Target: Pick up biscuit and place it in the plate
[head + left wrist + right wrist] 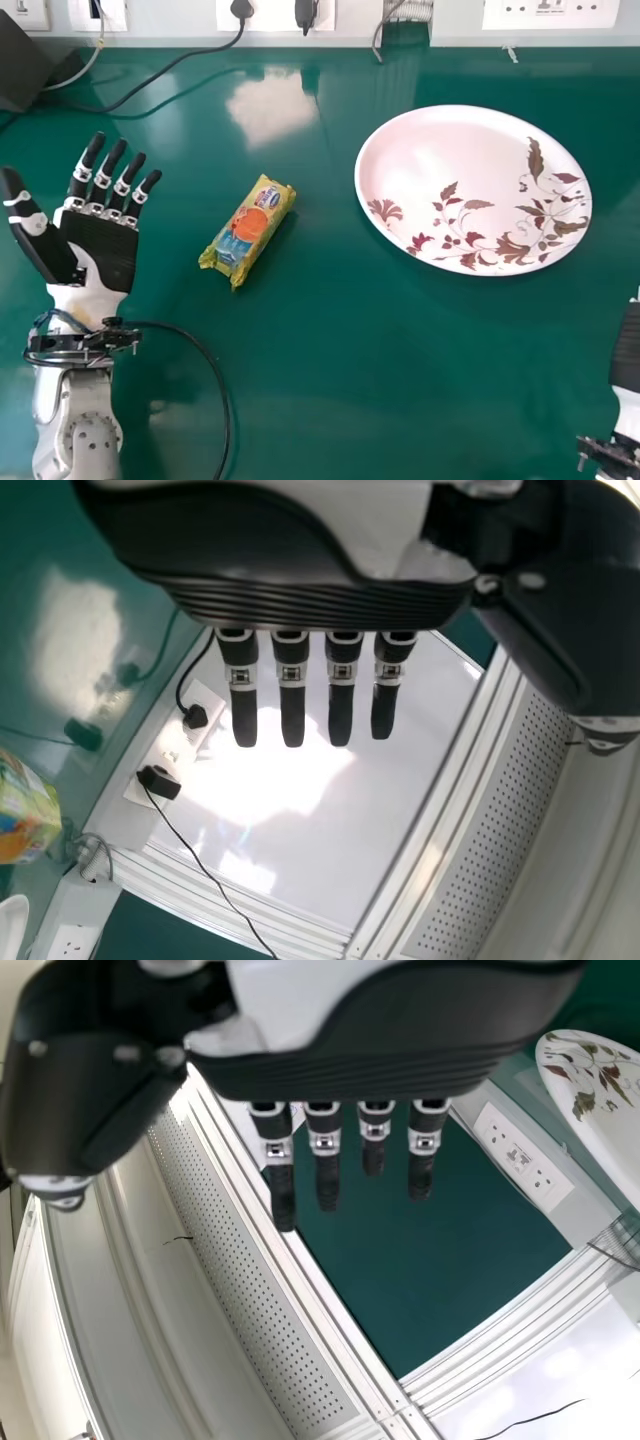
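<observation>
Black-and-white L robot hand (107,245) is wide, at 9 o'clock of oblong yellow film-wrapped biscuit pkt (248,232) on green tabletop (330,370), prob. for short reach. Oval white floral plate (435,155) is at pkt's 3 o'clock, flat for drop-off. Matching R robot hand (627,352), also wide, prob. spare.

I seem to work in a lab: sockets (550,10) line the wall beyond my green tabletop (330,400), a black cable (150,80) trails far left, and I see perforated panelling (220,1260).
</observation>
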